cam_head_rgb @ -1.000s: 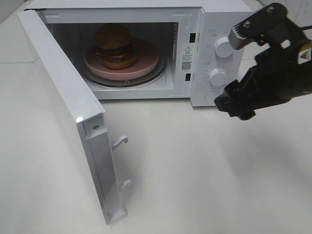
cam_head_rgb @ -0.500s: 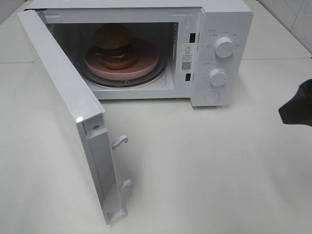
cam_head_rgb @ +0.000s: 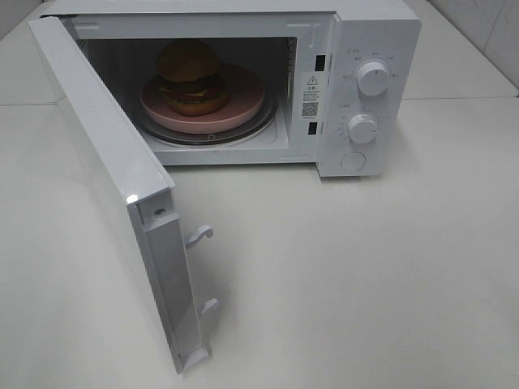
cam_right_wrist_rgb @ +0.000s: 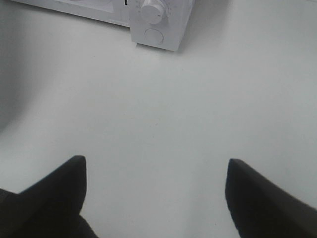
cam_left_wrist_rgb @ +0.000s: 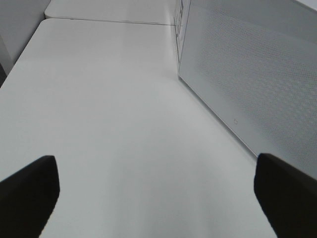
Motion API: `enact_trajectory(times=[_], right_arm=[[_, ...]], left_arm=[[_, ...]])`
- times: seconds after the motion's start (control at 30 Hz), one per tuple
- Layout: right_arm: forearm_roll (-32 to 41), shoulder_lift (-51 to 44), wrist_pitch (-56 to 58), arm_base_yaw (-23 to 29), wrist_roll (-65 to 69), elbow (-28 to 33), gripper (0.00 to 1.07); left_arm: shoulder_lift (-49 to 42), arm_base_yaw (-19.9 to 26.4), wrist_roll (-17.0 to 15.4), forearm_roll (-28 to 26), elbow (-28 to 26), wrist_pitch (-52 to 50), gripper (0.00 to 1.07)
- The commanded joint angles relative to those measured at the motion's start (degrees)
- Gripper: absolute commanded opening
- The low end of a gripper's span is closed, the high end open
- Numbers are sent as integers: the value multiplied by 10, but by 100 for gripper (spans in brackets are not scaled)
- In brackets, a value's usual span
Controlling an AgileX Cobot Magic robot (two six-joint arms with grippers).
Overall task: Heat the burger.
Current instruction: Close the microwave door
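Sitting on a pink plate (cam_head_rgb: 243, 101) inside the white microwave (cam_head_rgb: 377, 32), the burger (cam_head_rgb: 189, 77) stands upright toward the left of the plate, bun on top, with patty, cheese and lettuce showing at its side. The plate rests on the glass turntable (cam_head_rgb: 261, 128) in the oven cavity. The microwave stands at the far side of the counter (cam_head_rgb: 365, 267), and its door (cam_head_rgb: 105, 154) is swung wide open toward the near left, two latch hooks (cam_head_rgb: 199, 236) sticking out of its edge. On the right-hand panel an upper knob (cam_head_rgb: 372, 79) sits above a lower knob (cam_head_rgb: 362, 128), with a round button (cam_head_rgb: 353, 161) below them.

The left hand (cam_left_wrist_rgb: 156, 166) hangs over bare counter beside the door's dotted outer face, its dark fingers (cam_left_wrist_rgb: 29, 193) spread far apart with nothing between them. The right hand (cam_right_wrist_rgb: 156, 163) hangs over the counter near the microwave's panel corner, fingers (cam_right_wrist_rgb: 59, 188) likewise apart and holding nothing.
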Motion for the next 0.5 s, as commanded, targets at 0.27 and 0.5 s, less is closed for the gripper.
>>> enact_trajectory(times=[0.27,0.5], right_arm=[[-40,-129,29,-36,37,49,76],[-36,-222,29,-118,26,83,76]], left_arm=[[-7,2,1,-2,1,3,100],[-7,2,1,-2,1,3,100]])
